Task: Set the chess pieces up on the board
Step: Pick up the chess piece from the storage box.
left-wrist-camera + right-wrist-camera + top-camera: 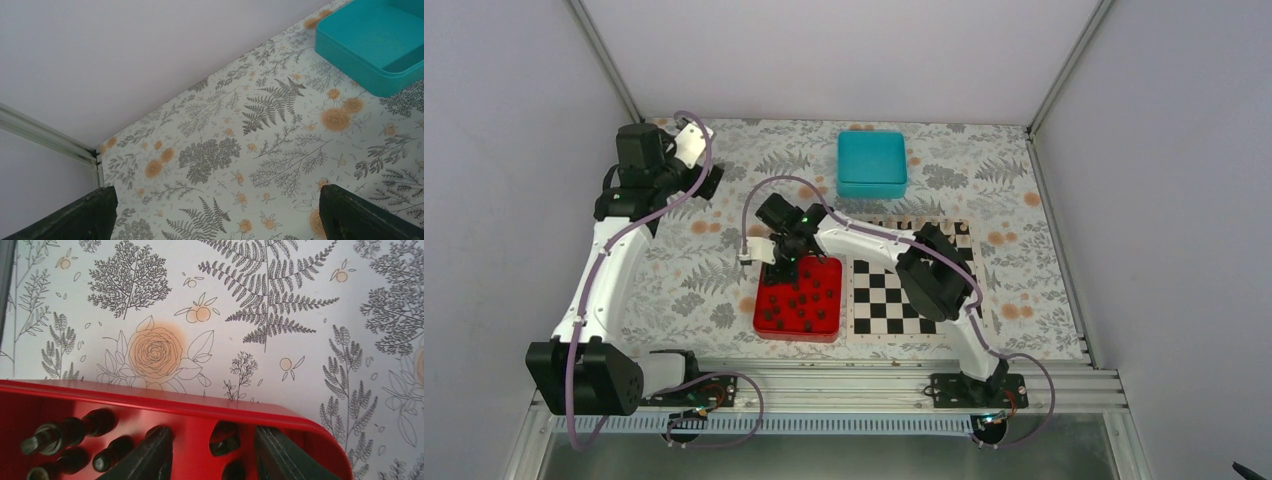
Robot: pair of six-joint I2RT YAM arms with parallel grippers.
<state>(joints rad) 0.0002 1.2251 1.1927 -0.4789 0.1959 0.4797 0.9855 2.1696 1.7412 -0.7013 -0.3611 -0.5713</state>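
Setup is about half done, by the look of it. The dark chess pieces (796,300) all appear to lie loose in the red tray (769,325), which sits near the middle of the near edge of the surface (724,260). The board (874,300) lies just beside the tray on its right. Light pieces stand on its far rows, though the right arm hides part of it.

The right claw (212,435) is down inside the tray's far wall, its jaws partway apart with one dark piece between them. Whether they are pinching that piece I cannot tell.

The left claw (216,192) hangs spread wide and empty toward the far left corner, well apart from tray and board. The teal box (872,163) sits by the far edge.

Judged from this, every dark piece is left to carry across and stand on its square
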